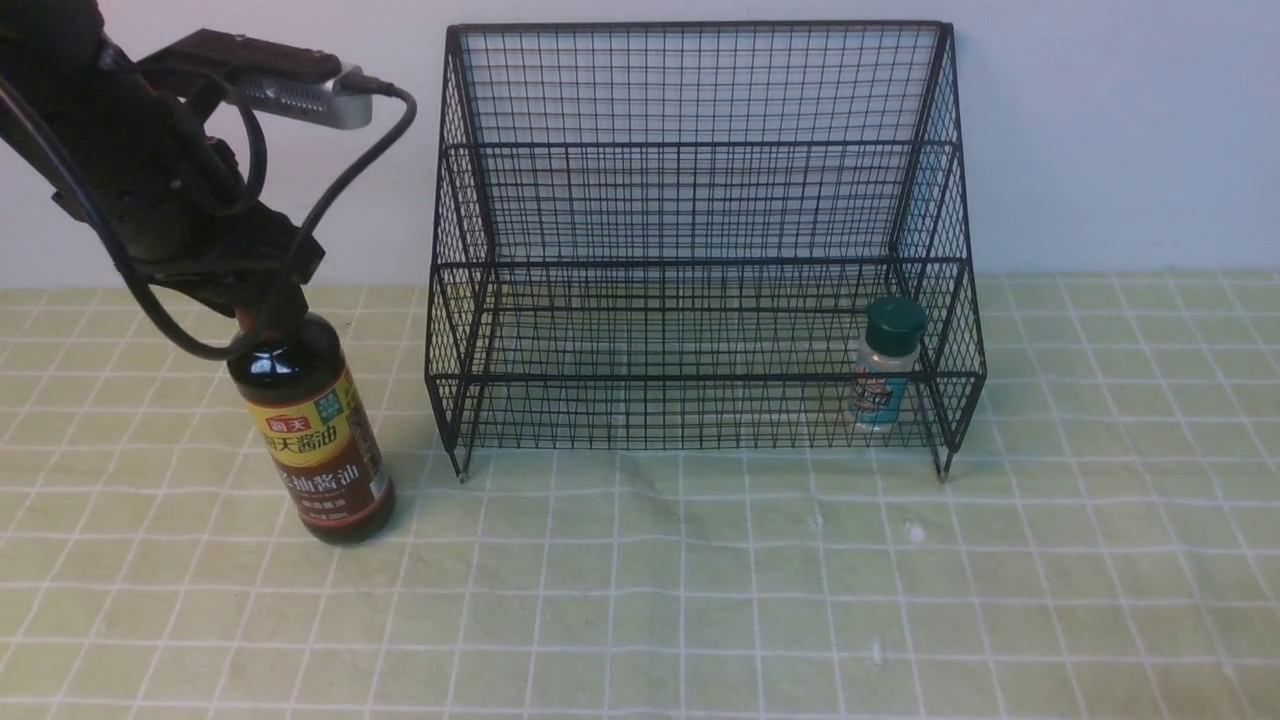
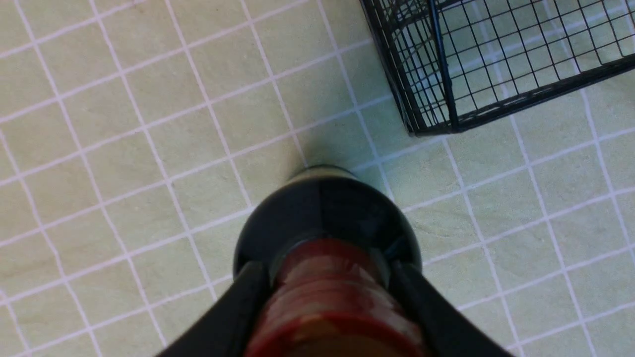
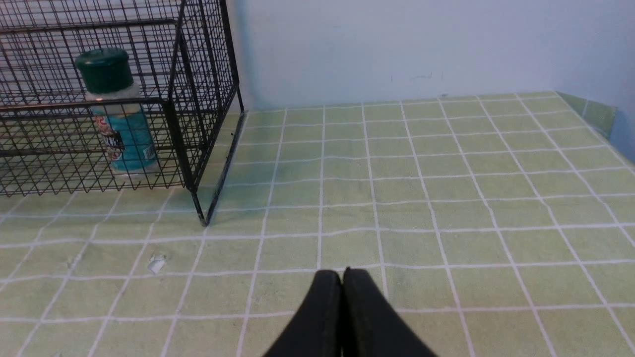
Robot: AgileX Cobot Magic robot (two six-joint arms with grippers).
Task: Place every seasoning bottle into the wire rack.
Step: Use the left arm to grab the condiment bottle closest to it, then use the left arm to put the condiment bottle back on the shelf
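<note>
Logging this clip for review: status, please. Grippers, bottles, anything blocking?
Left gripper shut on cap of soy-sauce bottle, tilted, outside wire rack. Right gripper shut, empty. Green-capped shaker in rack's lower tier. Nothing between bottle and rack.

Lit evenly and fairly brightly from overhead, soft and diffuse, with only a short dim shadow on the tablecloth [image 1: 700, 580] at the base of the soy-sauce bottle [image 1: 315, 440], on the side toward the wire rack [image 1: 700, 200], a faint grey patch under that rack, and small pale glints on the bottle's dark shoulder. Slightly soft and cool-tinted in the front view, without blown-out glare. Badly out of focus close to the lens in both wrist views: smeared at the red-brown cap [image 2: 332, 297], fuzzy at the right gripper [image 3: 342, 273], sharper farther off.
</note>
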